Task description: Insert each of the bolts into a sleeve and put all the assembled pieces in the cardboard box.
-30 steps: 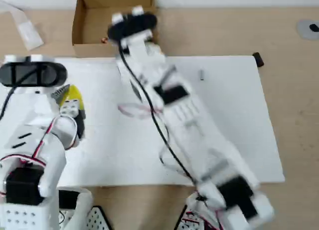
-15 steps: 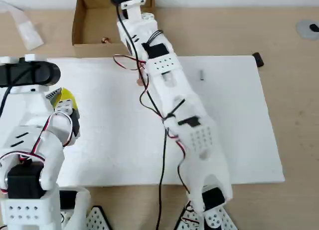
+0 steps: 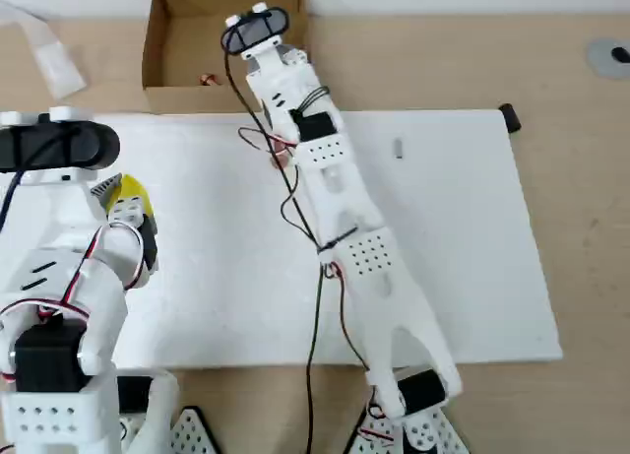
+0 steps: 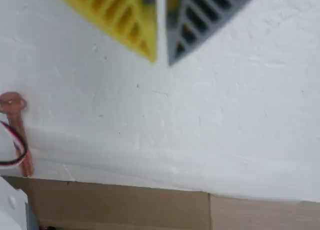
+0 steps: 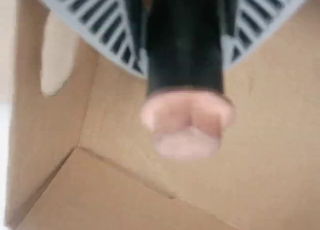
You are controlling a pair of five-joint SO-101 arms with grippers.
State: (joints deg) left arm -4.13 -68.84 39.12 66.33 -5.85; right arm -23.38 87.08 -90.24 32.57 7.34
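Cardboard box (image 5: 280,140) lay under the right gripper (image 5: 182,65), which clamped 1 black sleeve (image 5: 184,35) with its bolt (image 5: 186,122).
Drop-off step, I judged: next, opening over the box. The left gripper (image 4: 161,53) sat closed, empty.

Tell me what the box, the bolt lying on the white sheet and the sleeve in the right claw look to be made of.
Box: brown cardboard, matte, creased at its folds.
Bolt: probably metal, copper-coloured, with a dull sheen.
Sleeve, held in the right claw: black and smooth, plastic or rubber; the look leaves it open.
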